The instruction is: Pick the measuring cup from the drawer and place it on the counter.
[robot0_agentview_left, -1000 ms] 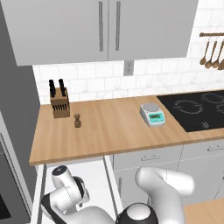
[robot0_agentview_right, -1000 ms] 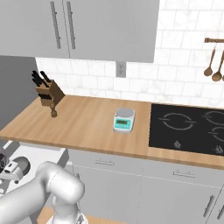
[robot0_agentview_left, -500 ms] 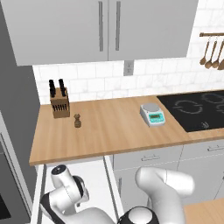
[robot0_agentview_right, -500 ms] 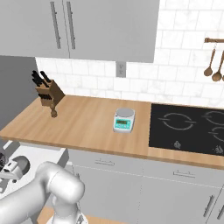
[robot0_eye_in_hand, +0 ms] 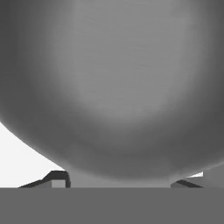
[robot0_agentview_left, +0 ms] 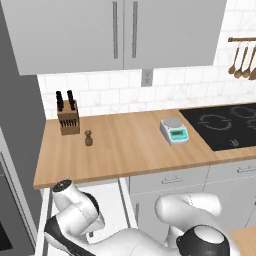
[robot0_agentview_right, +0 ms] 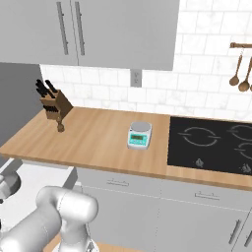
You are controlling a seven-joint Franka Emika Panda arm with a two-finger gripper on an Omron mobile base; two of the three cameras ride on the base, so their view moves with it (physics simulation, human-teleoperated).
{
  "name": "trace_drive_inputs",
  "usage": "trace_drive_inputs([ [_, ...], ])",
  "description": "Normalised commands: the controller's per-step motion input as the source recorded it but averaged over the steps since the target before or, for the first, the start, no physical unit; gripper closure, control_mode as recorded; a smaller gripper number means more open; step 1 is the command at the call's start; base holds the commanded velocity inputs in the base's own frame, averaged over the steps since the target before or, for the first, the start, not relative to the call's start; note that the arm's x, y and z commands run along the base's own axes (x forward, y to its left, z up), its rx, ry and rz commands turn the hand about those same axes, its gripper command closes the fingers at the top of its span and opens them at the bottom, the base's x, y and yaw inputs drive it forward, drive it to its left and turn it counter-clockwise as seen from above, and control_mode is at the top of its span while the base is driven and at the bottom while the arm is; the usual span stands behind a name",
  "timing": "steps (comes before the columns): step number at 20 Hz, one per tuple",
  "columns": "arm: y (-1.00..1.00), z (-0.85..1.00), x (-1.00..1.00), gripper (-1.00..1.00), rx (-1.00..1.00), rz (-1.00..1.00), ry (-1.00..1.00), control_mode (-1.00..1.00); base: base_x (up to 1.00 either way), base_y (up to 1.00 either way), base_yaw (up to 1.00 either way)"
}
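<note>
Below the counter's (robot0_agentview_left: 125, 145) front left edge, arm reaching down into the open drawer (robot0_agentview_left: 112, 200). Cup (robot0_eye_in_hand: 113, 83) pressed close against the hand camera, a grey curved wall on white drawer floor, probably between the fingers. Finger state: cannot tell. Pepper mill (robot0_agentview_left: 88, 138) and knife block (robot0_agentview_left: 68, 120) at counter's back left corner; scale (robot0_agentview_left: 174, 131) mid-counter
</note>
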Motion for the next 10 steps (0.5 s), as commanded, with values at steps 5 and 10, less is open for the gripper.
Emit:
trace_drive_inputs([
  [5, -0.49, 0.99, -0.12, 1.00, 0.04, 0.00, -0.01, -1.00, 0.00, 0.00, 0.00],
  [10, -0.54, 0.97, 0.49, 1.00, 0.16, 0.00, -0.03, -1.00, 0.00, 0.00, 0.00],
])
